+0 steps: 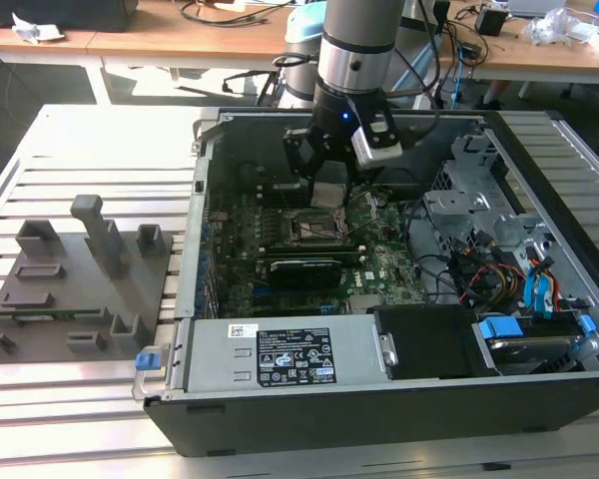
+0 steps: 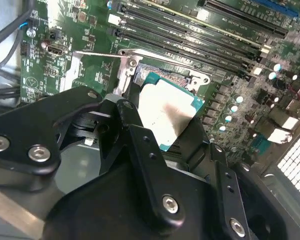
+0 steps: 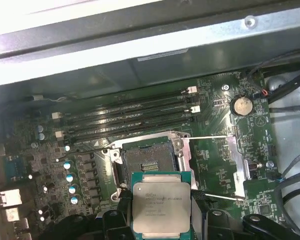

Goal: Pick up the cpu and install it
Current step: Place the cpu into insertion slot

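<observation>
cpu (image 3: pixel 161 207) in jaws above socket (image 3: pixel 146 161), case (image 1: pixel 379 417) on slatted table (image 1: pixel 100 140)

Fingers (image 1: pixel 307 165) hold cpu (image 1: pixel 329 194) above mobo socket (image 1: pixel 317 228).

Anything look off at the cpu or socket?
Slightly askew: the cpu, gripped by the fingers, is not quite square to the open socket. Another oddity: a dark smudge on its top plate in the second wrist view, maybe a shadow.

Open computer case (image 1: pixel 379 424) lying on slatted table (image 1: pixel 90 170). Grey fixture (image 1: pixel 80 284) sitting beside it, on the exterior view's left. Socket frame (image 3: pixel 147 161) standing open on green motherboard (image 3: pixel 217 167). Long black card (image 1: pixel 304 269) lying near the socket, possibly sitting in a slot.
</observation>
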You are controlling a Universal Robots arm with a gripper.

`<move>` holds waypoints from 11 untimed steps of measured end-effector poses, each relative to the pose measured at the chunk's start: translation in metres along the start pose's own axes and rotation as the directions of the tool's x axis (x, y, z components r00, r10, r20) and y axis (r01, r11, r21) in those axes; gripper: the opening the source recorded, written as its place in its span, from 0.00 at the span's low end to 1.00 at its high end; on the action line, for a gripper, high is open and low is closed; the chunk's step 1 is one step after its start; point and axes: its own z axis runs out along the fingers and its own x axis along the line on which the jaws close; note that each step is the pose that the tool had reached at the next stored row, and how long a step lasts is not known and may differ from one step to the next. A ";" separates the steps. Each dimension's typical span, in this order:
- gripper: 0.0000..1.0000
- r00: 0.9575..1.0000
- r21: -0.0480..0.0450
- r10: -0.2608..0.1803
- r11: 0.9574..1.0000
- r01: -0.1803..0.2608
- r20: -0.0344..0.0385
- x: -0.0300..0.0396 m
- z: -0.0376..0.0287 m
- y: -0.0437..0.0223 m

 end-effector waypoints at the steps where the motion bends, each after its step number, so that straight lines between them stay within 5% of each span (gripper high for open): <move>1: 0.55 1.000 0.001 0.024 1.000 -0.024 -0.001 0.0000 0.0000 0.0000; 8: 0.55 0.993 0.002 0.119 0.993 -0.119 -0.004 0.0000 0.0002 0.0000; 11: 0.55 0.986 0.002 0.168 0.986 -0.168 -0.006 0.0000 0.0004 0.0000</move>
